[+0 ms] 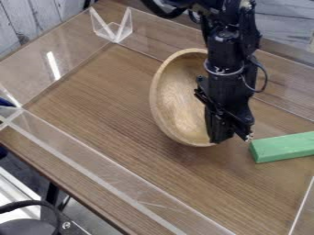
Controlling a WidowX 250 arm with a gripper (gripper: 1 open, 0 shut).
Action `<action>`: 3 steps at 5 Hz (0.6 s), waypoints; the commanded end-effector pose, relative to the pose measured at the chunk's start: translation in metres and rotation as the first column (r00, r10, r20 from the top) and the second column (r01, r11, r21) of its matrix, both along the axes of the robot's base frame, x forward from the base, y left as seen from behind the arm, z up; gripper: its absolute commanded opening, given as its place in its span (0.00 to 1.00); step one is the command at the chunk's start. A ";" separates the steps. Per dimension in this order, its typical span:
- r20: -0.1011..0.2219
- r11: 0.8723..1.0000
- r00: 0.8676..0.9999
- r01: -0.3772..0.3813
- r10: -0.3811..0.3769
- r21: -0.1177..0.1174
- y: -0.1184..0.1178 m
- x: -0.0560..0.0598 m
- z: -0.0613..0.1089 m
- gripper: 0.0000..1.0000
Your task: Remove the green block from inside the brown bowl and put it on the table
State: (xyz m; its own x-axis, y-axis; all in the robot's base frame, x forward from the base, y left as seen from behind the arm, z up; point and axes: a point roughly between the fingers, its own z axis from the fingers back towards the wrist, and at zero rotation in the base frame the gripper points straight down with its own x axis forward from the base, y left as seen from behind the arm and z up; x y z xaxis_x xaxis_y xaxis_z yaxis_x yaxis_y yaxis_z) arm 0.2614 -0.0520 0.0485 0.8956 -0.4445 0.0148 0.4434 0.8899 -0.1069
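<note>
Gripper pinched on the rim of the tipped brown bowl, 1 green block outside it on the table.

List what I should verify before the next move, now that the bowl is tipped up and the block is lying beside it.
1. Green block out of the brown bowl: ok. It lies flat on the table, right of the bowl.
2. Block apart from the bowl: ok, a gap shows between them.
3. Bowl sitting level: not ok. It is tipped on its edge with the opening facing left.
4. Tool grip: ok, shut on the bowl's right rim, pointing down.
5. Bowl interior: ok where visible; the part behind the tool cannot be told.
6. Room to lower the bowl: ok, bare table to its left.
</note>
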 end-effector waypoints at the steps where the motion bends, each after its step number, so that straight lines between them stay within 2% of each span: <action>1: 0.045 1.000 0.999 0.007 -0.006 -0.012 -0.004 0.006 0.010 0.00; 3: 0.046 1.000 0.999 0.003 -0.002 -0.021 -0.006 0.005 0.011 0.00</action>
